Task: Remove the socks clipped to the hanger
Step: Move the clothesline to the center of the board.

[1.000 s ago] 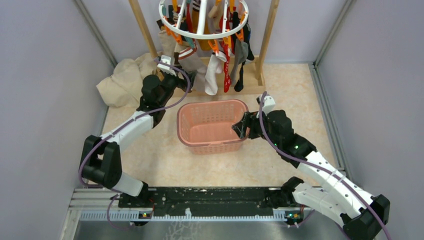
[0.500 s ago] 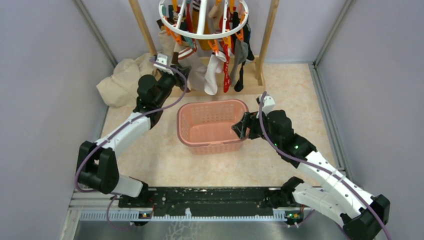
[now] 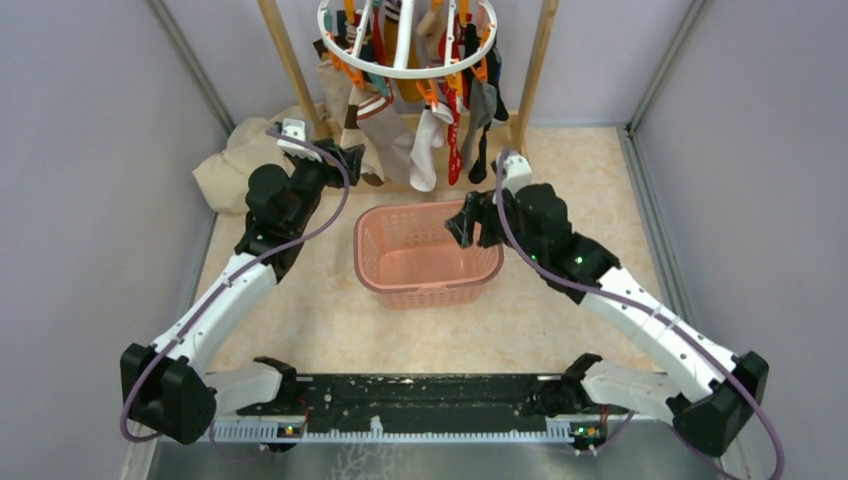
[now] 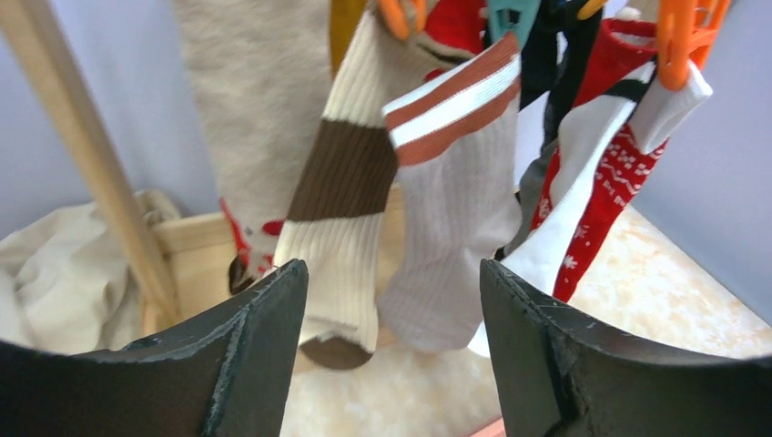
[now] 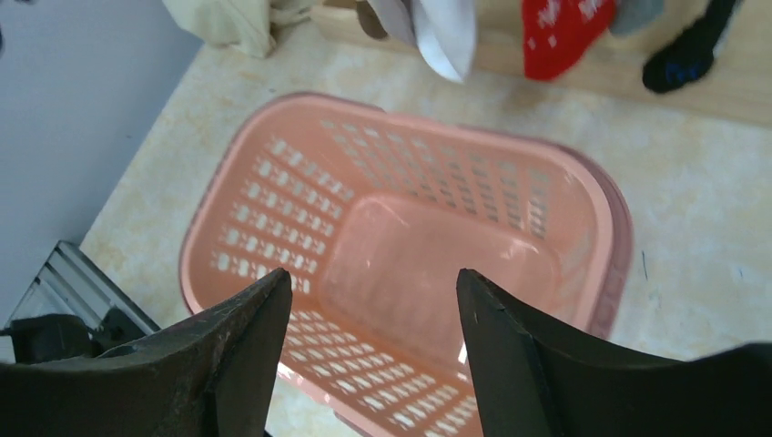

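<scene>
The L gripper (image 4: 391, 273) was right up at the socks (image 3: 432, 150) a sec ago & still is, having only shifted a little up & to the left. It now sits off the far-left corner of the basket (image 3: 425, 292), jaws apart w/ nothing between them, so no sock came away w/ it. Its wrist cam looks up at a brown-banded sock (image 4: 341, 237) & a grey one w/ orange cuff stripes (image 4: 455, 209), side by side & both clipped, w/ a red patterned one (image 4: 601, 182) to their right. The hanger (image 3: 400, 72) hangs above & beyond the basket's far side, its fringe of socks dangling toward the far rim. The R gripper (image 5: 373, 278) has also shifted, from the basket's right rim to above its far-right corner; it is spread wide, holding nothing, looking down into a bare basket. A cloth heap (image 3: 240, 165) lies beyond the far-left corner, not involved. My read: the L arm is shifting to re-line on the nearest pair, not carrying anything. The R arm is closing toward the right-hand socks. Nothing is off yet as far as I can see, so the job is barely started. Next grab needs the jaws round one sock body below its clip, then a pull down & toward the basket. Risk: pinching 2 socks at once, since they overlap, or swinging the hanger.
</scene>
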Motion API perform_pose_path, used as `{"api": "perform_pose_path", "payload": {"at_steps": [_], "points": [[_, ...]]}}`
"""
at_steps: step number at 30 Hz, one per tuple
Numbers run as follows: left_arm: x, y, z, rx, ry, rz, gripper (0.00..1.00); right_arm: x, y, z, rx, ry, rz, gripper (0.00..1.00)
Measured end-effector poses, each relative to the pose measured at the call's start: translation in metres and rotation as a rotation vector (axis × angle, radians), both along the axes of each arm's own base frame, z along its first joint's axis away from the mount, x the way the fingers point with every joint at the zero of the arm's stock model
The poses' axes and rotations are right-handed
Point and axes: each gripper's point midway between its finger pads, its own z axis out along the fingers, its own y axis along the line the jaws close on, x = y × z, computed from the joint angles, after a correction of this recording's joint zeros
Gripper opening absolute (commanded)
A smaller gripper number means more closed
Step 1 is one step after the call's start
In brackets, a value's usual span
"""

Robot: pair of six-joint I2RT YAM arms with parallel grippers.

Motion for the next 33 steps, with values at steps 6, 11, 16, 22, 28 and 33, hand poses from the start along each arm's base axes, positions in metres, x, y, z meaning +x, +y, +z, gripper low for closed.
{"api": "perform_pose_path", "payload": {"at_steps": [6, 11, 16, 22, 28, 33], "points": [[-0.020, 0.028, -0.002, -0.022, 0.078, 0.107, 0.79, 0.019, 0.047, 0.037, -0.013, -0.080, 0.064, 0.53], [-0.026, 0.040, -0.017, -0.023, 0.158, 0.162, 0.88, 0.048, 0.064, 0.031, -0.046, -0.092, 0.024, 0.61], [-0.016, 0.061, -0.044, -0.017, 0.251, 0.265, 0.99, 0.077, 0.044, 0.025, -0.081, -0.087, -0.084, 0.65], [0.024, 0.113, -0.094, -0.030, 0.433, 0.438, 0.99, 0.140, -0.084, 0.020, -0.038, 0.000, -0.448, 0.62], [0.059, 0.128, -0.142, -0.007, 0.616, 0.505, 0.99, 0.157, -0.170, 0.002, -0.020, 0.085, -0.653, 0.61], [0.095, 0.130, -0.160, 0.016, 0.683, 0.521, 0.97, 0.188, -0.175, -0.042, -0.026, 0.210, -0.645, 0.58]]}}
